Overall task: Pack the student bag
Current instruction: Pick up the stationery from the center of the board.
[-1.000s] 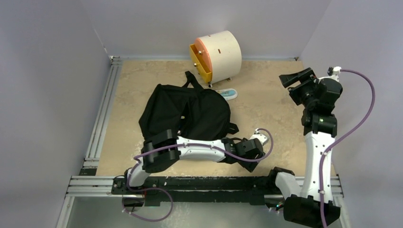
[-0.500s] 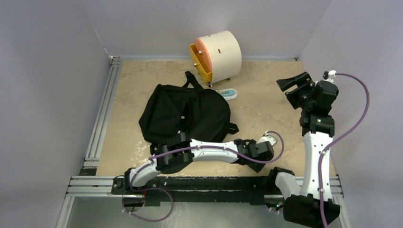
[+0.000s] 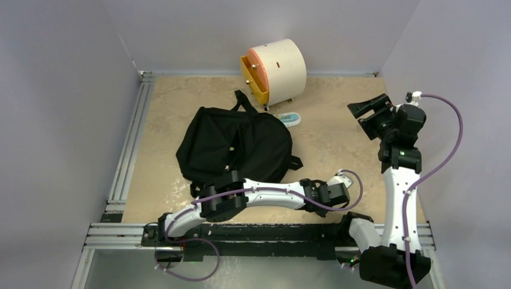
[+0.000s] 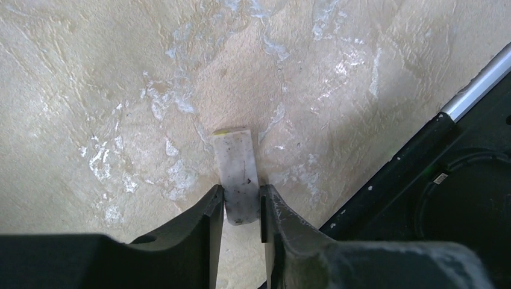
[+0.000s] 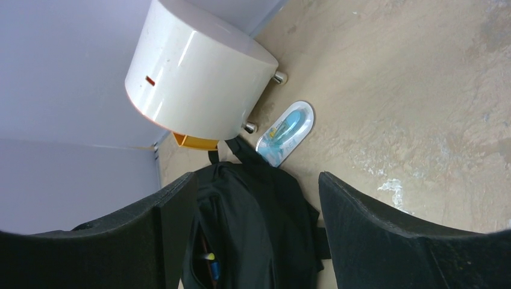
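The student bag [image 3: 235, 147] is a black backpack lying flat left of the table's centre, its top loop toward the back. In the right wrist view the student bag [image 5: 253, 229] shows an open pocket holding pens [image 5: 211, 259]. My left gripper [image 3: 337, 195] reaches low to the near right of the bag. In the left wrist view its fingers [image 4: 241, 205] press both sides of a small white eraser [image 4: 236, 174] lying on the table. My right gripper [image 3: 367, 111] hangs raised at the right, open and holding nothing, pointed at the bag.
A cream cylindrical drawer box [image 3: 277, 69] with an orange-yellow front stands at the back. A blue packaged item [image 3: 288, 119] lies just in front of it. Metal rails [image 3: 129, 150] run along the left and near edges. The right arm's black base [image 4: 470, 198] sits close beside the eraser.
My left arm has lowered slightly, and its jaws have narrowed onto the white eraser. The right gripper has drifted slightly left.
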You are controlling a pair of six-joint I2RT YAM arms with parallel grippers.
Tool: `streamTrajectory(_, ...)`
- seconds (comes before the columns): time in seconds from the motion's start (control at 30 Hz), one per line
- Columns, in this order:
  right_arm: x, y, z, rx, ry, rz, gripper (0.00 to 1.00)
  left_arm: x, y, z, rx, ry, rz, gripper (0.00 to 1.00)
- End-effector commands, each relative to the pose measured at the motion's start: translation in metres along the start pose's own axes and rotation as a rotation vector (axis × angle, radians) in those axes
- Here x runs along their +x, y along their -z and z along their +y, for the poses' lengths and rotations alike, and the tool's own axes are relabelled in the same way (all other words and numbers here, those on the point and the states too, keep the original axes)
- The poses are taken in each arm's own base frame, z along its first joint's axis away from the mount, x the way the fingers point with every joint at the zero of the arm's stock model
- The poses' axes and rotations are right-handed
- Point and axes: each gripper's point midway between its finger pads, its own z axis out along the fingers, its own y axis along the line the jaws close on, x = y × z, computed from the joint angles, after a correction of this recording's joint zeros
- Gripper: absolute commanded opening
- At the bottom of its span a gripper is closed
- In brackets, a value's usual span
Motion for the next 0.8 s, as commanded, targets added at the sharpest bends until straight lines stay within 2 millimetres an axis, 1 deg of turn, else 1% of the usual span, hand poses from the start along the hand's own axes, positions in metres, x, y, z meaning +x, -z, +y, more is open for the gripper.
streamTrajectory(0.0,-0.005,0.003,0.013,-0.065,0.033,-0.021,0.75,0.019,0.005,0.012,-0.027,0.014,0.059,0.23)
streamTrajectory(0.03,-0.005,0.004,0.013,-0.065,0.035,-0.020,0.75,0.017,0.009,0.014,-0.023,0.019,0.052,0.21)
streamTrajectory(0.2,0.000,0.005,0.013,-0.076,0.055,-0.007,0.75,-0.011,0.039,0.020,0.063,0.035,-0.039,0.16)
streamTrajectory(0.3,0.003,0.006,0.015,-0.094,0.068,0.007,0.75,-0.032,0.069,0.024,0.158,0.079,-0.111,0.15)
streamTrajectory(0.37,0.004,0.007,0.018,-0.108,0.079,0.022,0.75,-0.046,0.092,0.034,0.198,0.112,-0.179,0.14)
streamTrajectory(0.4,0.004,0.006,0.018,-0.106,0.092,0.025,0.75,-0.055,0.102,0.043,0.207,0.134,-0.213,0.14)
streamTrajectory(0.47,0.003,0.005,0.021,-0.117,0.107,0.028,0.75,-0.065,0.120,0.064,0.193,0.166,-0.252,0.15)
streamTrajectory(0.53,0.013,0.006,0.027,-0.173,0.130,0.084,0.74,-0.075,0.137,0.088,0.159,0.190,-0.295,0.15)
streamTrajectory(0.63,0.024,0.006,0.031,-0.201,0.168,0.154,0.74,-0.091,0.163,0.123,0.126,0.217,-0.355,0.14)
streamTrajectory(0.7,0.036,0.005,0.042,-0.226,0.195,0.211,0.74,-0.098,0.180,0.148,0.110,0.256,-0.378,0.14)
streamTrajectory(0.73,0.044,0.003,0.052,-0.247,0.211,0.238,0.74,-0.100,0.188,0.159,0.108,0.270,-0.394,0.14)
streamTrajectory(0.77,0.057,0.002,0.064,-0.271,0.225,0.270,0.74,-0.102,0.196,0.169,0.107,0.280,-0.413,0.14)
